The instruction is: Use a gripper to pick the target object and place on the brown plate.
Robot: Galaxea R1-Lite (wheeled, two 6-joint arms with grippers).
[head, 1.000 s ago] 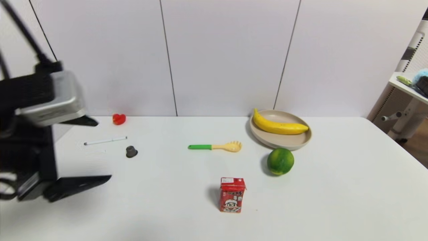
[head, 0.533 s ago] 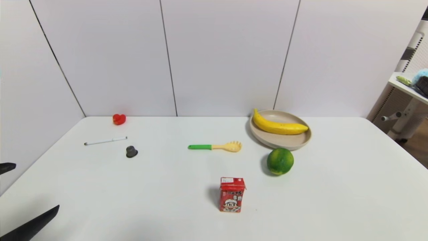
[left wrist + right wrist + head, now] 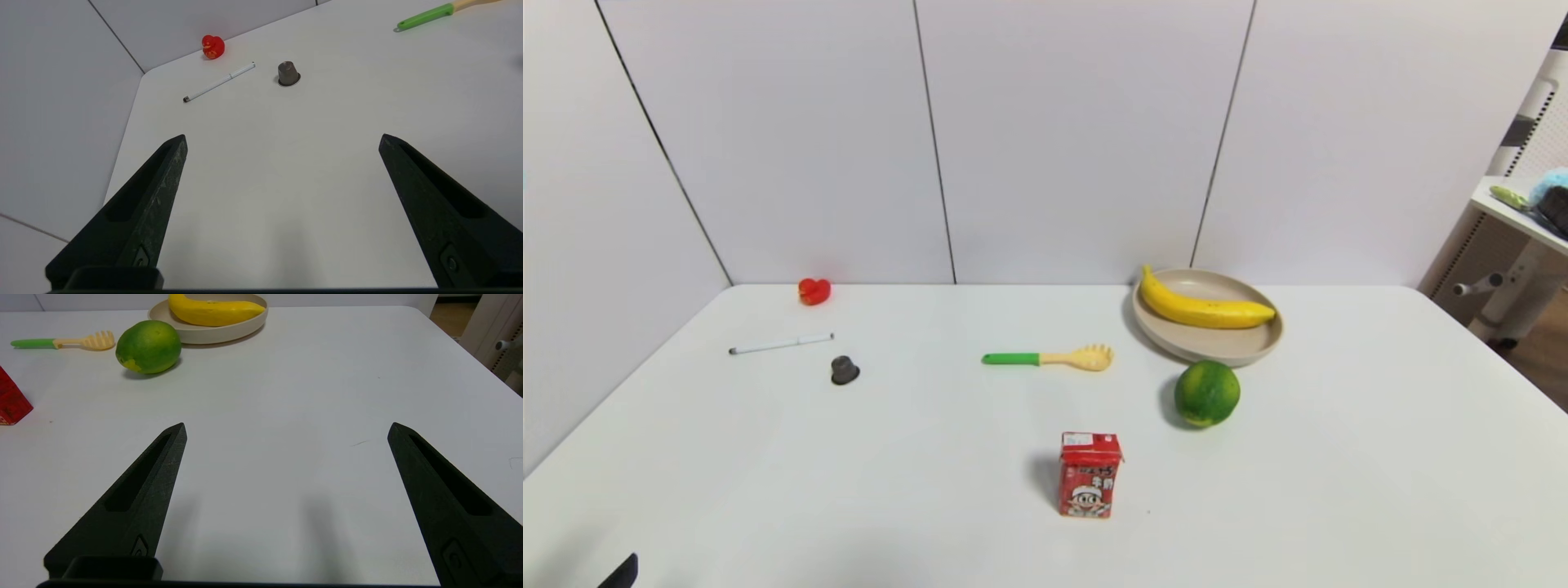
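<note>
Head view: banana [image 3: 1202, 306] lying in the brown plate [image 3: 1223, 351] at the table's [image 3: 1339, 457] far right.
Left gripper [image 3: 282, 141] hovers over the near-left table corner, fingers spread wide and empty; right gripper [image 3: 286, 430] sits low over the near-right side, fingers likewise apart, short of the green citrus [image 3: 148, 346].

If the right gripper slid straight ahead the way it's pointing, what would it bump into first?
Probably nothing soon: ahead of the open right gripper is bare table. The brown plate sits off to one side, though depth is unclear.

bright, even light | soft shadows, seemingly from overhead | all views sharp | no glare
</note>
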